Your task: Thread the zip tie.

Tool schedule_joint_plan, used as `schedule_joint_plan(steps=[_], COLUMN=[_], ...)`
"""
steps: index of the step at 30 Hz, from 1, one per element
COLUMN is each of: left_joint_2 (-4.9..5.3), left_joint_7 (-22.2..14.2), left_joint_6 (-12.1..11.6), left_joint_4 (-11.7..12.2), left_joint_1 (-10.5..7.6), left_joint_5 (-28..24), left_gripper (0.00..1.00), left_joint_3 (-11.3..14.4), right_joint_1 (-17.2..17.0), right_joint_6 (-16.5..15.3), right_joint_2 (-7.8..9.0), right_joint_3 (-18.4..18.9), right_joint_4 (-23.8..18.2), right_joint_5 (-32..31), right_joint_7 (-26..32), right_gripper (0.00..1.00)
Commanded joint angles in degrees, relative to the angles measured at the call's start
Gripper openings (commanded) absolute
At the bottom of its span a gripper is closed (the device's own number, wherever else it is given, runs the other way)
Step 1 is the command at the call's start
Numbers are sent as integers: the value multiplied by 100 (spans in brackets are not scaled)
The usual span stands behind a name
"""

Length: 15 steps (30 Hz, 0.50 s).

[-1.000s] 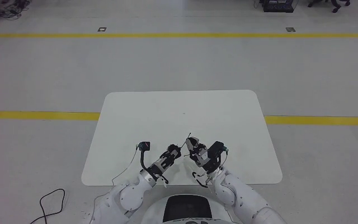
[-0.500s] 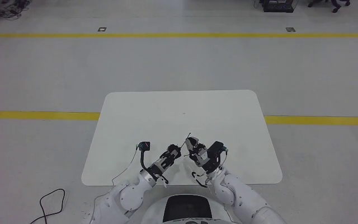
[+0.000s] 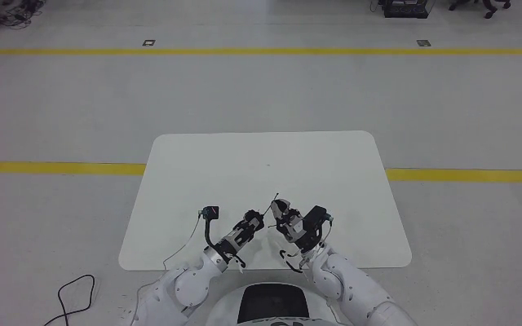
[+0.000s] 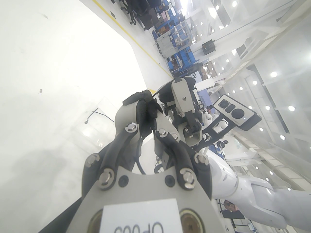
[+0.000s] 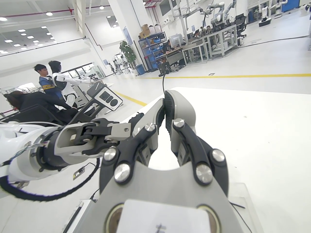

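Over the desk (image 3: 269, 155), at its 6 o'clock edge, the left end effector (image 3: 253, 218) sits just beside the right end effector (image 3: 280, 213), at its 9 o'clock, with the zip tie (image 5: 163, 83) clamped in the latter and projecting toward 12 o'clock.

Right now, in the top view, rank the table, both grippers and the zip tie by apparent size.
1. The table, by far the largest.
2. The left gripper and right gripper, which look too alike to separate.
3. The zip tie, a thin strand above the right gripper.
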Motion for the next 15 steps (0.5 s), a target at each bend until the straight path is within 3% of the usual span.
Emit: schedule_joint_plan(steps=[1,15], left_joint_2=[0,0], left_joint_7=[0,0], left_joint_6=[0,0], left_joint_4=[0,0], left_joint_1=[0,0], left_joint_5=[0,0], left_gripper=[0,0], left_joint_3=[0,0], right_joint_1=[-19,-5], right_joint_6=[0,0], right_joint_2=[5,7], right_joint_3=[10,-22], right_joint_4=[-17,29], right_joint_5=[3,24], right_joint_7=[-13,19], right_gripper=[0,0])
